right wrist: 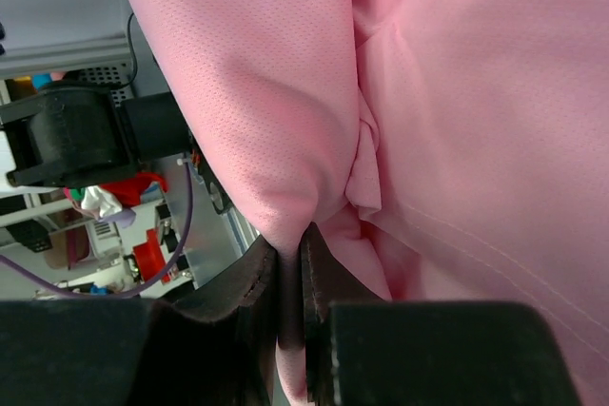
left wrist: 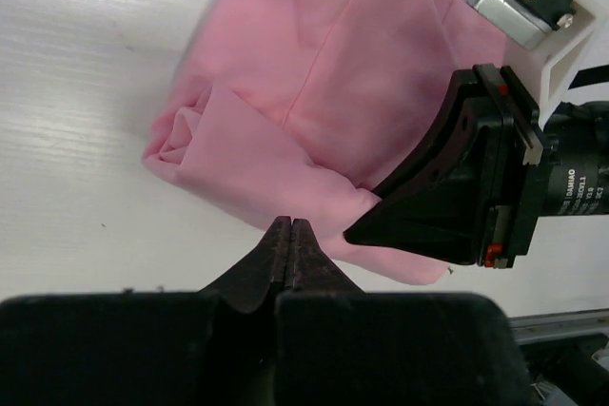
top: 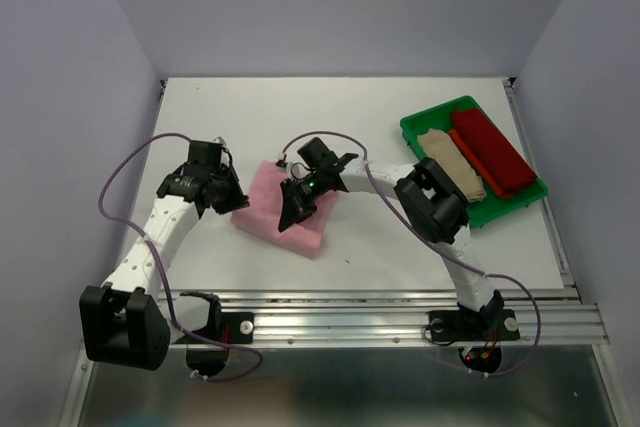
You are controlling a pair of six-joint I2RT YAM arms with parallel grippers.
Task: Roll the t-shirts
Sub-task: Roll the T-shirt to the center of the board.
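When we look down from above, the pink t-shirt [top: 290, 222] lies folded into a thick pad on the white tabletop [top: 380, 247], between the two arms. The left fingers [top: 232, 199] are at its left edge and the right fingers [top: 297, 205] are over its middle. Only this view shows us the green tray [top: 412, 130] at the far right of the tabletop, well apart from the pink t-shirt. A beige shirt [top: 455, 169] and a dark red shirt [top: 492, 152] lie side by side in it as long bundles. What this view cannot tell us is how either pair of fingers stands, since they are small and dark against the cloth.

The wrist cameras settle that. From the left wrist we see the left fingers pressed flat together, their tips just at the near edge of a loose fold of pink cloth. No cloth shows between them, and we cannot tell whether the tips touch it. The same view catches the black body of the other arm's hand over the shirt at the right. From the right wrist, the right fingers stand narrow, nearly together. A strip of pink cloth is pinched in the slit between them, and a bunched fold rises above.
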